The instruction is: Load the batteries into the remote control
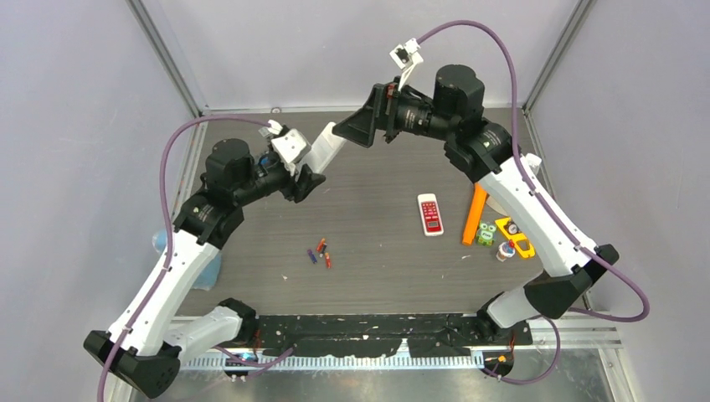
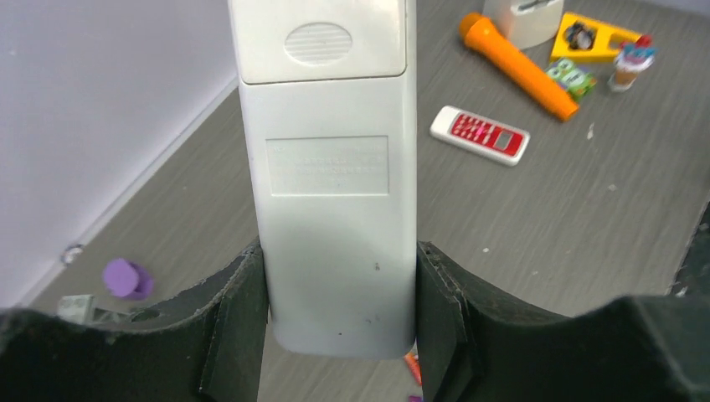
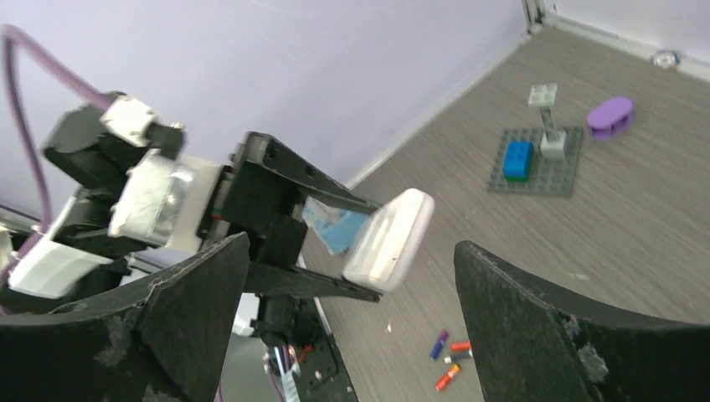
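My left gripper is shut on the near end of a long white remote control and holds it above the table. In the left wrist view the remote control shows its back, with the ribbed battery cover in place and a finger pressed on each side. My right gripper stands open just beyond the remote's far end, holding nothing; in its own view the remote control lies between and past the jaws. Several small red-orange and blue-purple batteries lie loose on the table below.
A small white and red handset lies right of centre, next to an orange flashlight and a cluster of small toys. A grey brick plate and a purple piece sit near the wall.
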Controlling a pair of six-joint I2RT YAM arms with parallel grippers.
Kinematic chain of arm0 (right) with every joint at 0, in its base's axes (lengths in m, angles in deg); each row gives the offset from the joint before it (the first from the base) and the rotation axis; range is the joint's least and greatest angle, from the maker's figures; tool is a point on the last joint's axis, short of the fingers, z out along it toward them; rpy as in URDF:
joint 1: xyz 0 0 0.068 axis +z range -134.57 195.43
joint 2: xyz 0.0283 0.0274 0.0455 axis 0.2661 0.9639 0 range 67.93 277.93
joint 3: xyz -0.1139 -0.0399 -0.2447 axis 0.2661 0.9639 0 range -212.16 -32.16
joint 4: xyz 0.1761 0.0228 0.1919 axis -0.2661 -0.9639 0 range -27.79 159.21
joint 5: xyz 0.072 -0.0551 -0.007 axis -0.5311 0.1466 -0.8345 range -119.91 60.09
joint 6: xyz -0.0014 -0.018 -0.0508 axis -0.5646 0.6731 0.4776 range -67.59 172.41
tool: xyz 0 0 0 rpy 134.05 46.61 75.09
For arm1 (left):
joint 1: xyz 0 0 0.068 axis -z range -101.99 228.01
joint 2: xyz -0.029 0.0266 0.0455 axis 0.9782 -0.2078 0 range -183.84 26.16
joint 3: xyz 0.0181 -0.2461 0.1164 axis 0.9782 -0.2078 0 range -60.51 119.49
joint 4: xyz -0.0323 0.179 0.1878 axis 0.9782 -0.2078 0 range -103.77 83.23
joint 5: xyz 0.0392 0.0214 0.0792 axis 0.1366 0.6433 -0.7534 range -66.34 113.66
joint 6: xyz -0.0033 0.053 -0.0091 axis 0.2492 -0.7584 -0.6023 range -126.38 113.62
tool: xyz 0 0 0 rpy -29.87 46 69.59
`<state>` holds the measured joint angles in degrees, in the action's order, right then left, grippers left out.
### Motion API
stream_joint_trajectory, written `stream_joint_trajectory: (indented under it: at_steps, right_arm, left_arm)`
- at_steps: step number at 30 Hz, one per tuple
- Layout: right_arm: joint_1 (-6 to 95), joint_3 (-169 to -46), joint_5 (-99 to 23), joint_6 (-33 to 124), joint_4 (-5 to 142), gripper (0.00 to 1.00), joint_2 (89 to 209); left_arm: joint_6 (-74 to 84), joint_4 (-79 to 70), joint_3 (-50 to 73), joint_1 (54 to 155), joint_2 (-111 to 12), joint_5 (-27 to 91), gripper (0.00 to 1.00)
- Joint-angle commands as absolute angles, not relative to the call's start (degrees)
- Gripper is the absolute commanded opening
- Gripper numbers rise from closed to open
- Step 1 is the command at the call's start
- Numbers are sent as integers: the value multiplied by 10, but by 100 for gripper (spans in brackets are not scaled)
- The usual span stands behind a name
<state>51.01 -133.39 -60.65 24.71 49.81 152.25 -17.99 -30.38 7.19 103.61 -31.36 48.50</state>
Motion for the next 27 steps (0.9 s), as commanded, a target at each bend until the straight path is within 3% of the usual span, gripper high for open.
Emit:
stream_joint_trajectory:
  at_steps: [1,5,13,20,23,27]
  right_arm:
    - [523,-1387,-586,318,369,98,1559]
    - [539,-1416,-569,340,317,100,1585]
    - [545,-1421,-590,294,322,78,1616]
    - [546,-1391,-619,258,349,73,1617]
    - [545,-1387,-636,249,348,65,1621]
    - [545,-1383,-655,232,350,43,1631]
  left_arm:
    - [-301,-305,106,1054,-304,436,0]
    - [-348,-298,101,1071,-299,426,0]
    - [-412,-273,56,1084,-279,443,0]
    - [-437,-306,60,1085,-288,454,0]
    - [-440,-309,60,1084,-288,453,0]
    - [-440,-306,55,1085,-283,454,0]
